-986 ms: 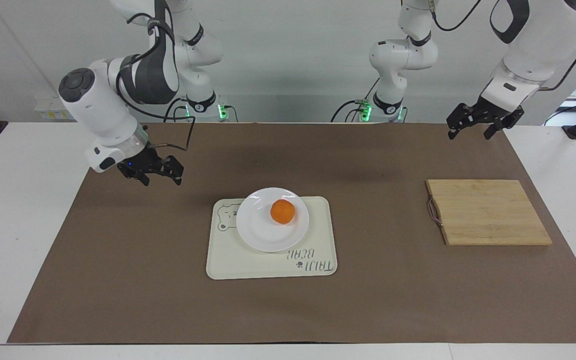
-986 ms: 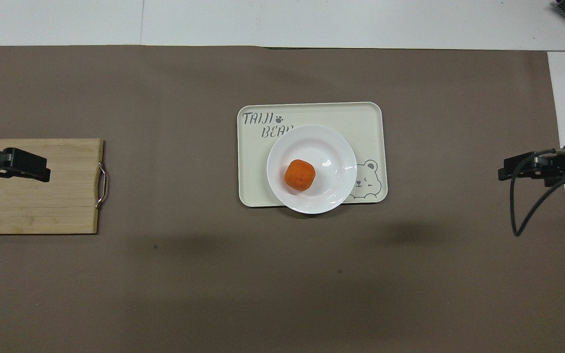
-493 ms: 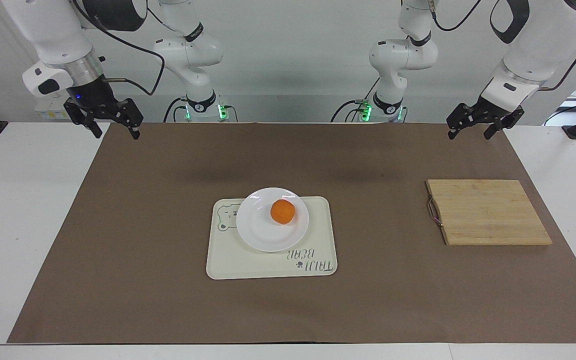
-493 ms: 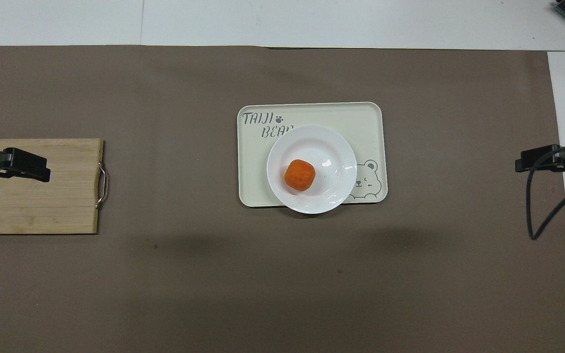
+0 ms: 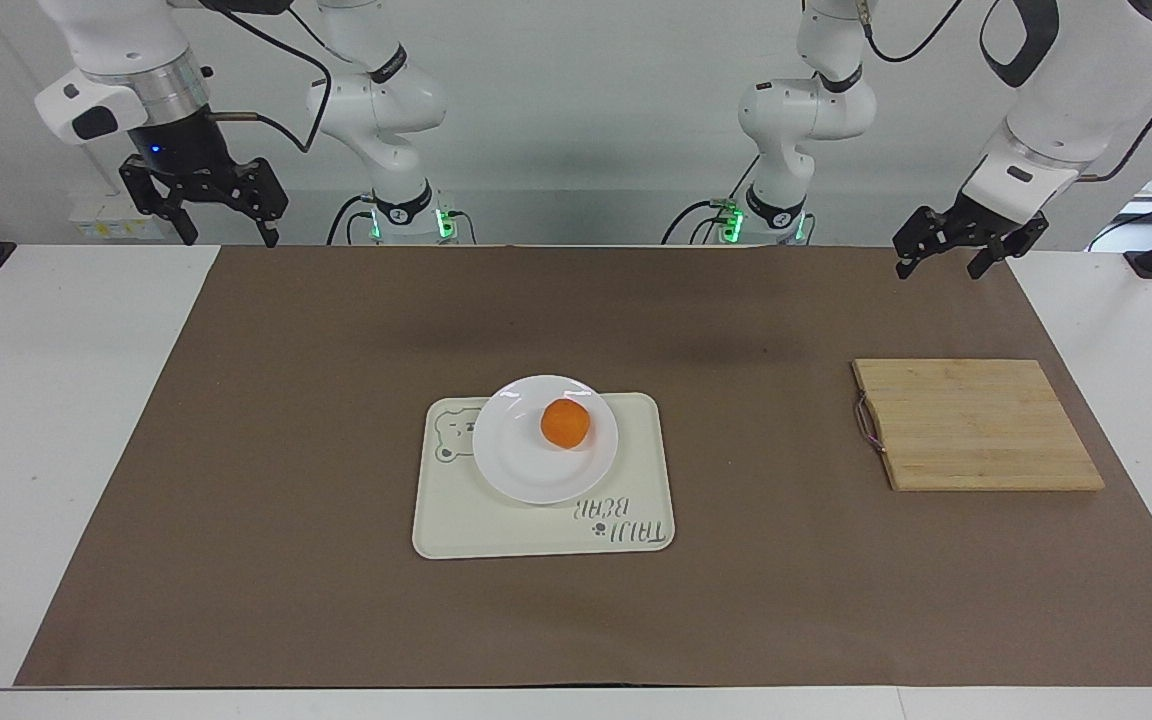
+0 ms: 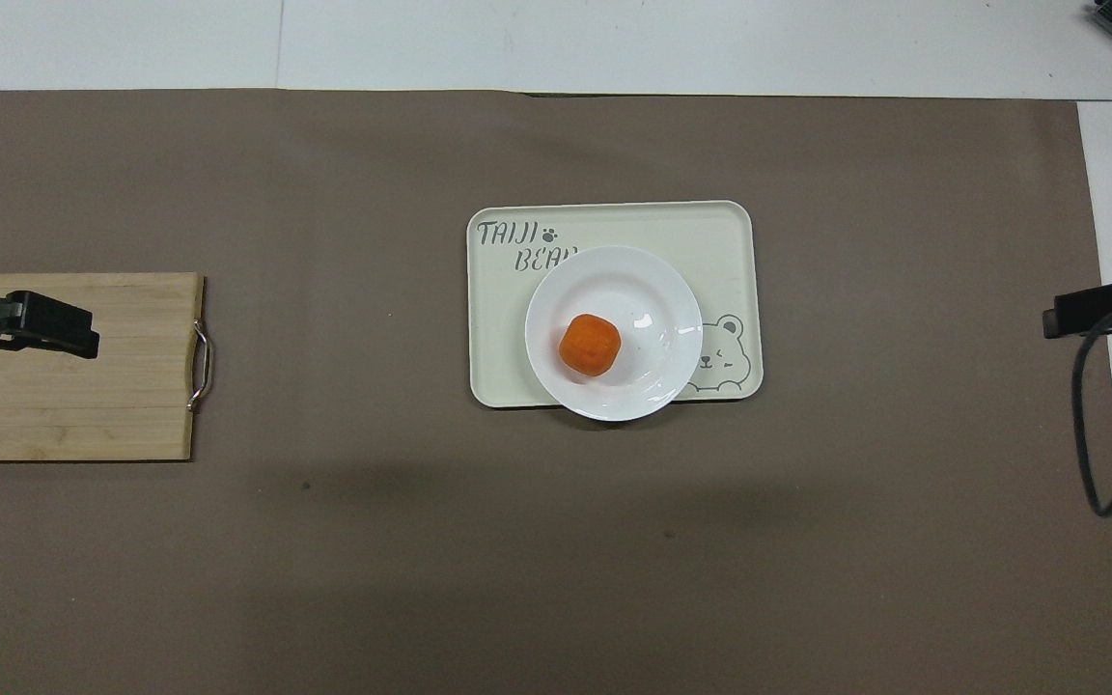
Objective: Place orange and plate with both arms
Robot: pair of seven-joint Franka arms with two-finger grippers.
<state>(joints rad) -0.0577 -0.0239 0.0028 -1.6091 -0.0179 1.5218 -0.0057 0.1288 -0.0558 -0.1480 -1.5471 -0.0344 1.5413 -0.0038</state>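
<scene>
The orange (image 5: 565, 422) (image 6: 590, 345) lies on the white plate (image 5: 526, 475) (image 6: 648, 290). The plate rests on the cream bear-print tray (image 5: 496, 530) (image 6: 710, 232) at mid-table and overhangs the tray's edge nearer to the robots. My right gripper (image 5: 226, 236) (image 6: 1063, 314) is open and empty, raised near the mat's edge at the right arm's end. My left gripper (image 5: 939, 270) (image 6: 64, 328) is open and empty, raised at the left arm's end; in the overhead view it covers part of the wooden board.
A wooden cutting board (image 5: 976, 425) (image 6: 131, 386) with a metal handle lies toward the left arm's end. A brown mat (image 5: 336, 600) covers most of the white table.
My right gripper has risen and drawn back from over the mat toward its own end of the table. The left arm, orange and plate have not moved.
</scene>
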